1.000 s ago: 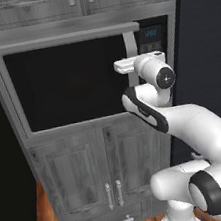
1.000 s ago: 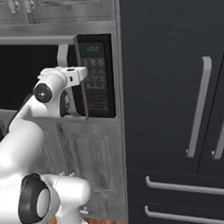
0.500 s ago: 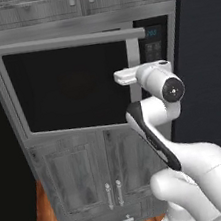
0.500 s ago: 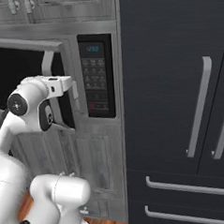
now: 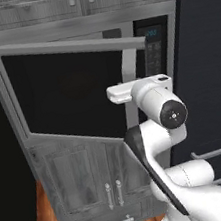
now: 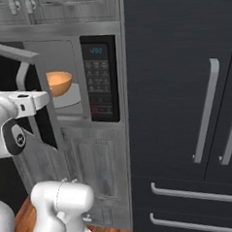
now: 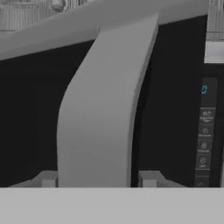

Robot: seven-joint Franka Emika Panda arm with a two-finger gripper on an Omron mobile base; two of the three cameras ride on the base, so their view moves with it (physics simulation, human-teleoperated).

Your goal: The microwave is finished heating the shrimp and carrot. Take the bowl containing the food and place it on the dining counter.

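Grey cabinets surround the microwave, its door swung partly out. My gripper straddles the upright door handle, fingers apart, contact unclear. Centre-left in the right base view, the bowl sits inside, contents hidden.

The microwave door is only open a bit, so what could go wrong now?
The door is half open, so reaching for the bowl now, the arm might bump it. The gripper straddles the handle with fingers apart, so pulling sideways could snag it.
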